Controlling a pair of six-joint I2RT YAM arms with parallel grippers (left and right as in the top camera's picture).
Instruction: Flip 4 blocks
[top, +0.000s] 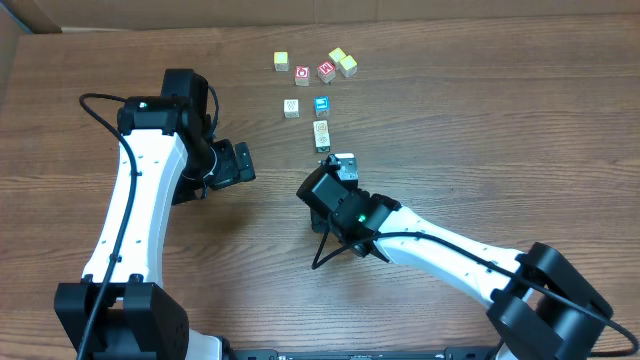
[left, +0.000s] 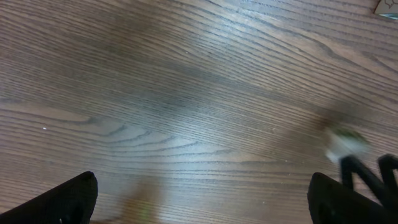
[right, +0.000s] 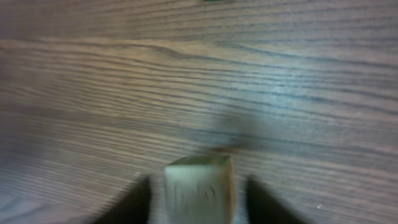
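Note:
A pale cream block (right: 199, 190) sits between my right gripper's (right: 200, 208) two fingers, with a gap showing on each side of it; the gripper is open. From overhead this block (top: 344, 160) lies at the tip of the right gripper (top: 342, 172). A patterned cream block (top: 321, 133) stands just beyond it. A dotted cream block (top: 291, 107) is further left. My left gripper (top: 241, 162) hovers over bare wood to the left, its jaws wide open and empty (left: 204, 205).
At the back stand two red-faced cubes (top: 302, 75) (top: 326, 71), a blue-faced cube (top: 321, 104) and yellowish plain cubes (top: 281, 61) (top: 343, 62). A black cable (top: 330, 245) loops beside the right arm.

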